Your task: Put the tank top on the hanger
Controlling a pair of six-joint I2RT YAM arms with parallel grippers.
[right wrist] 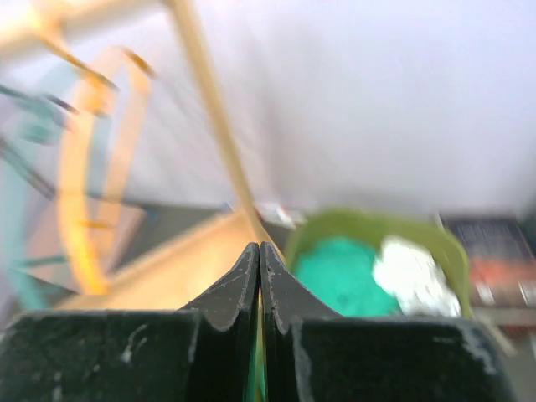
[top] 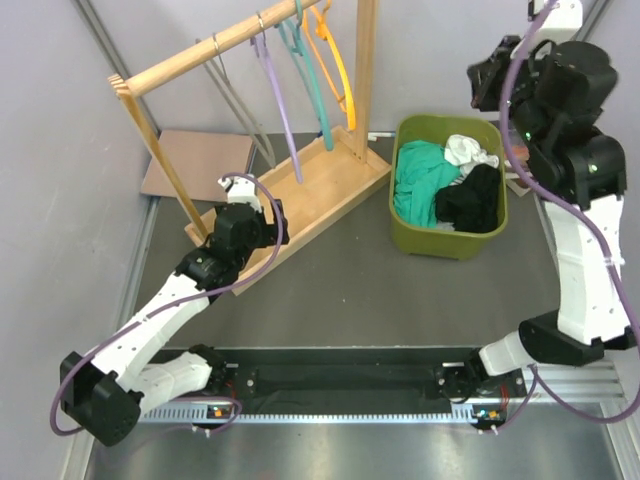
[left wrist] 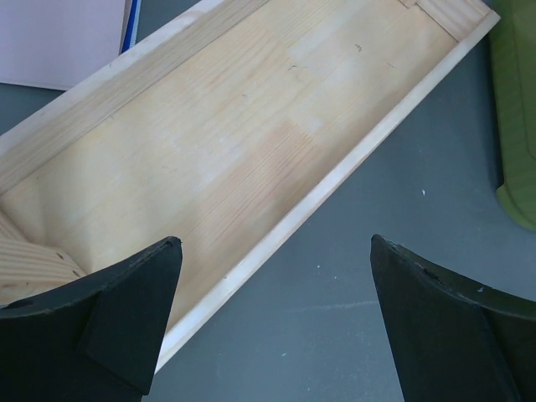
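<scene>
**Task status.** I judged the task not begun. The garment was in the bin, the hanger was bare, and neither of my tools held anything.

**Left tool.** My left gripper (left wrist: 275, 251) stood at its widest, its two black wedge-shaped fingers well apart with nothing between them. Directly below it lay the base tray (left wrist: 251, 151) of the wooden rack, a long rectangle of pale, smooth softwood with a raised lip. Under the right finger showed the matte grey table (left wrist: 377, 276).

**Right tool.** My right gripper (right wrist: 260, 251) was closed, its fingers pressed flat together on nothing, and it was raised high above the table. Below and ahead of it sat the bin (top: 440, 247), olive-green plastic with rounded corners.

**Task items.**
- **Tank top:** The tank top (top: 475, 200) lay crumpled inside the bin on the side nearer that tool. It was soft, dull black fabric touching a teal-green garment (top: 420, 185) and a white garment (top: 468, 150).
- **Hanger:** Farther ahead and to the left, the hanger (top: 335, 60), thin glossy orange plastic, hung by its curved hook from the rack's round wooden rail (top: 220, 45). A teal hanger (top: 305, 70) and a lilac hanger (top: 278, 100) hung beside it. It was well apart from both tools.

**Remaining, as I judged it:**
1. Lift the tank top out of the bin.
2. Take hold of the hanger.
3. Pass its notched arms under the narrow straps.
</scene>
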